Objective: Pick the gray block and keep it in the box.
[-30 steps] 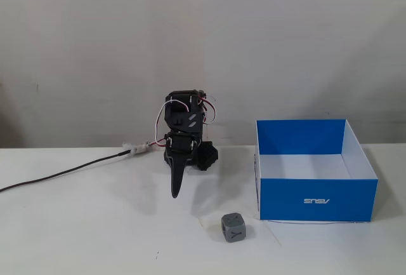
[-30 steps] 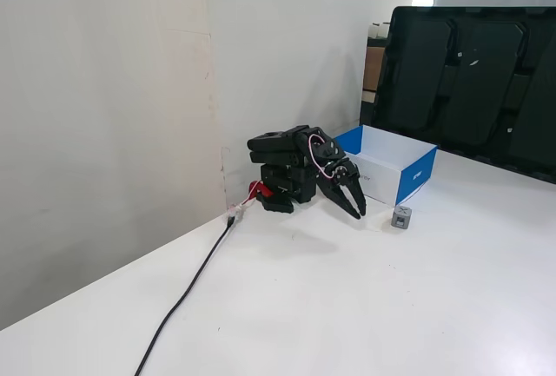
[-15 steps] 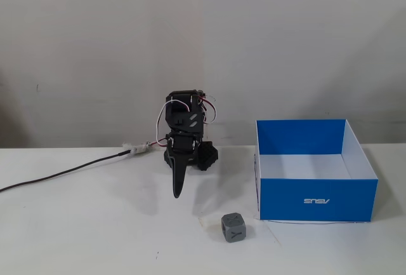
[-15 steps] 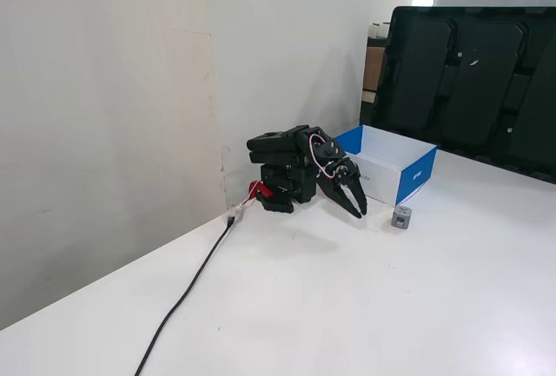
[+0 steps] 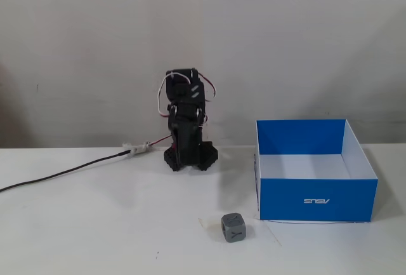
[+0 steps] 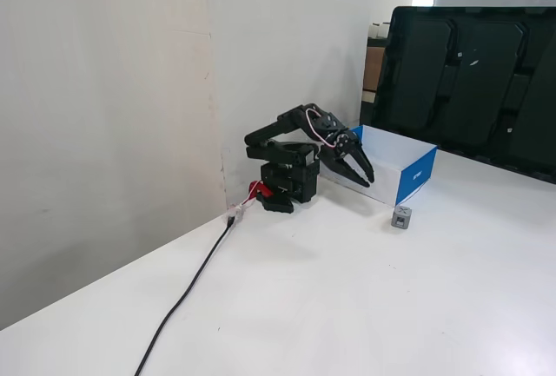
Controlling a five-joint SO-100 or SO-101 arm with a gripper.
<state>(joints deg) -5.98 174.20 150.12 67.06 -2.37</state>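
The gray block (image 5: 233, 227) sits low in the frame's center on the white table (image 5: 95, 224), just left of the blue box (image 5: 315, 199). Above it, the folded arm's gripper (image 6: 364, 174) hangs empty, fingers apart. It should reach well forward and straddle the cube squarely.

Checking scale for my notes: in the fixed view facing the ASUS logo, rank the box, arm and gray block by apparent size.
1. Box, largest.
2. Arm, folded against the wall, farther from the camera, so it may look smaller than it is.
3. Gray block, smallest though nearest.
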